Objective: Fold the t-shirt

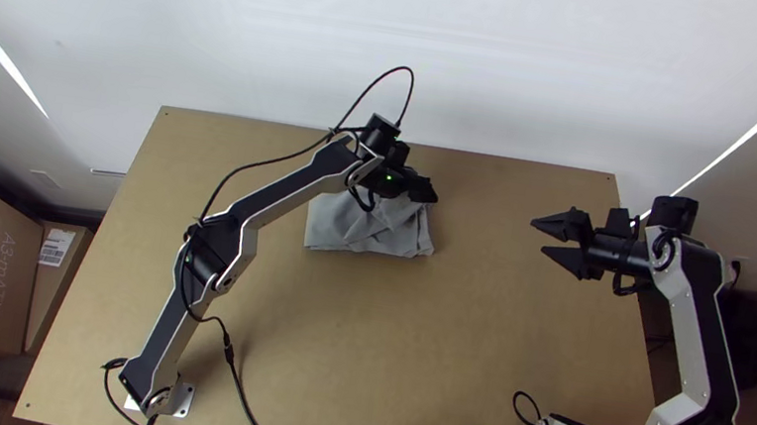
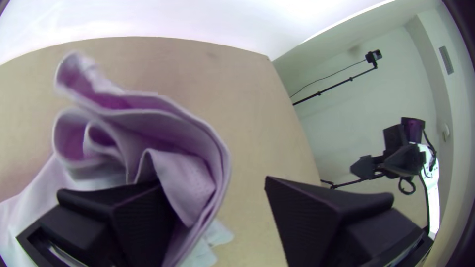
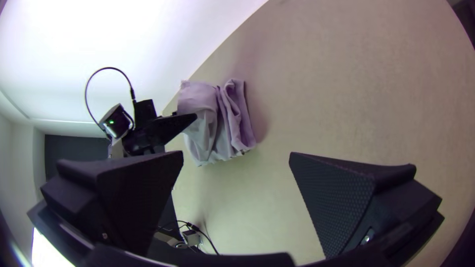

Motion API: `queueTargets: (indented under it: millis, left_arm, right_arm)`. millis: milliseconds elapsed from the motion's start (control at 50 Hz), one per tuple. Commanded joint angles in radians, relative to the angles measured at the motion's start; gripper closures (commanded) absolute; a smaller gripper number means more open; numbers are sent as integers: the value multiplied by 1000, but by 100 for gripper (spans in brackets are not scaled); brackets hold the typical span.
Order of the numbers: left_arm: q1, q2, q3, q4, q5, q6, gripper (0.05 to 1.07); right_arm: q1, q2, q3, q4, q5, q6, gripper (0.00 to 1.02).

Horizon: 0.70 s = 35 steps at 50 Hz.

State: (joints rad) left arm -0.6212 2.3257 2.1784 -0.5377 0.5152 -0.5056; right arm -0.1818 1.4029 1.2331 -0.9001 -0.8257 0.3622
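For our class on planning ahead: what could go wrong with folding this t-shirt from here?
The left end effector is open, one finger against raised folds of the t-shirt; moving off might drag them loose. The right end effector is away from the cloth, so the bundle could slide if tugged.

Two robot arms (image 1: 692, 340), two grippers (image 1: 538, 236), one grey t-shirt (image 1: 351, 230), one wooden table (image 1: 438, 352)

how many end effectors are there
2: the left end effector is at the far side of the t-shirt, the right end effector towards the table's right, away from the cloth.
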Motion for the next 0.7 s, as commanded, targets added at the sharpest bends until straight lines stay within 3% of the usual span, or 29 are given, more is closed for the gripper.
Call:
queueTargets:
  millis: [0,160,340,680]
  left_arm:
    - [-32,-60,61,58,23,-56,9]
    - [-23,-184,60,73,109,-142,9]
    - [21,-328,0,56,108,-129,9]
    - [241,-506,-9,-53,98,-86,9]
  right_arm:
    - [64,4,-73,52,28,4,4]
    - [186,100,-84,135,83,34,4]
    - [268,202,2,171,92,60,4]
    - [306,446,175,199,82,-11,4]
